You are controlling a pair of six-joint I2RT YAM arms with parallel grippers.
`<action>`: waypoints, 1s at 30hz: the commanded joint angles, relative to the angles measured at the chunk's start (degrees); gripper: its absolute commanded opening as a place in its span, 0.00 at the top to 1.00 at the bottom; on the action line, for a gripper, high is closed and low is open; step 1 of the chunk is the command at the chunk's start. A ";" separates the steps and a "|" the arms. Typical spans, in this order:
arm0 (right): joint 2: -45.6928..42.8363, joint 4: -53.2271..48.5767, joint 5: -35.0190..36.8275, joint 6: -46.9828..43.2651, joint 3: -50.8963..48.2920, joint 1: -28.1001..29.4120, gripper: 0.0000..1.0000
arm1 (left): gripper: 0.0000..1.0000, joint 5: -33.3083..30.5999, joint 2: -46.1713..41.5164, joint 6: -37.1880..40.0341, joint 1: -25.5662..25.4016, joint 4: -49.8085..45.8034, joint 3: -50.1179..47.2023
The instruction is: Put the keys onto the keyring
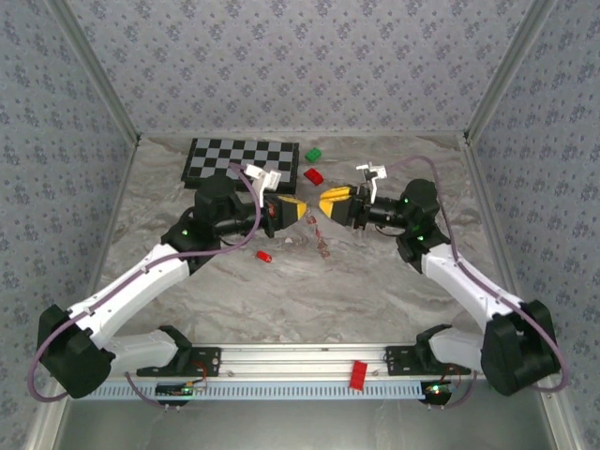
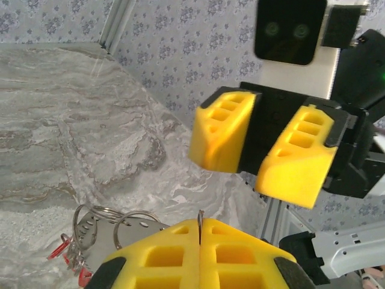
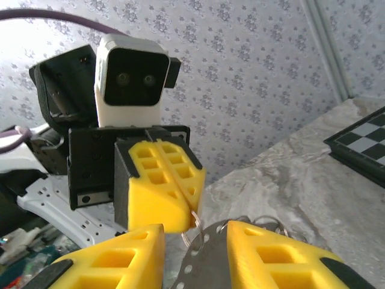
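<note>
**Step in hand: presenting the ring for threading**

1. Tool state. The left gripper [image 2: 200,227] was fully closed on a thin strand of the keyring [image 2: 99,209], and the wire stood up out of the seam between its yellow pads. The right gripper [image 2: 249,174] faced it nose to nose above the table [image 2: 72,138], with its fingers parted to a moderate gap. In the right wrist view a perforated metal tag [image 3: 201,259] lay in that gap. Whether it touched either pad could not be told.

2. Location of parts. The keyring hung from the left gripper, clear of the table, with its coils just beside the left pads. Some red-headed keys [image 2: 62,248] dangled low on the ring beside the tag. In the top view a small red piece [image 1: 263,255], judged to be a loose key, lay on the table near the left arm.

3. Recommended practice.
- The left grip should be kept firm and motionless. The wire was thin and could pivot or slip in the soft pads.
- The right fingers should close on the ring's free end or coil, not on the tag, so that the split can be opened.
- The two grippers were almost touching, so approaches should be short and slow to avoid pad-to-pad collision.
- The hanging keys should be kept away from the opening to avoid tangling.

4. Progress. With at least one probable key on the table, the task was judged incomplete.
</note>
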 commanded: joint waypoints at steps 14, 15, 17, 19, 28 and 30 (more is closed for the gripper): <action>-0.26 -21.40 2.51 -16.42 7.71 4.86 0.76 | 1.00 2.25 0.09 7.95 -0.13 -9.64 7.72; -0.10 -21.76 3.06 -16.83 7.99 5.31 0.76 | 1.00 2.13 0.06 7.86 -0.09 -9.58 7.73; -0.16 -22.01 4.95 -17.46 8.13 6.04 0.77 | 1.00 2.19 0.19 7.62 -0.14 -9.28 7.55; -0.62 -21.90 7.23 -18.12 7.80 6.55 0.78 | 1.00 2.17 0.27 7.21 -0.14 -8.78 7.30; -2.87 -19.60 14.19 -19.21 5.29 8.81 0.78 | 1.00 1.69 0.11 5.67 -0.09 -7.02 6.63; -2.89 -19.68 14.22 -19.35 5.41 9.07 0.80 | 1.00 1.95 0.10 5.45 -0.09 -6.70 6.46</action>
